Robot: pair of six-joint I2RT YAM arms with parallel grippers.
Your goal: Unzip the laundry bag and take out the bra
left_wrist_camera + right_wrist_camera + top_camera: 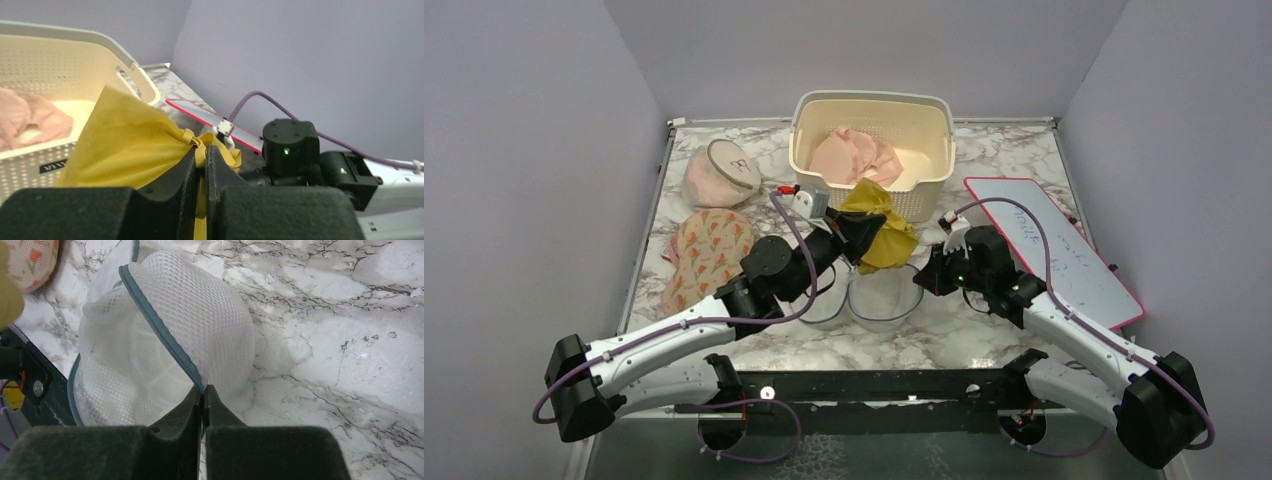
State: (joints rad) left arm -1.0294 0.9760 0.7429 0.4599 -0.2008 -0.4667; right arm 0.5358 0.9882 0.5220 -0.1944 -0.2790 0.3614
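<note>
The white mesh laundry bag (879,297) lies open in two halves on the marble, near the front middle. In the right wrist view the bag (165,345) shows its grey zip rim. My right gripper (203,394) is shut on that rim; it also shows in the top view (927,274). My left gripper (204,160) is shut on a strap of the yellow bra (125,145) and holds it up above the bag, in front of the basket. In the top view the bra (879,225) hangs from the left gripper (852,240).
A cream perforated basket (929,125) with pink cloth stands at the back. A pinkish round bag (720,173) and a floral bra (709,252) lie at the left. A pink-edged whiteboard (1054,245) lies at the right.
</note>
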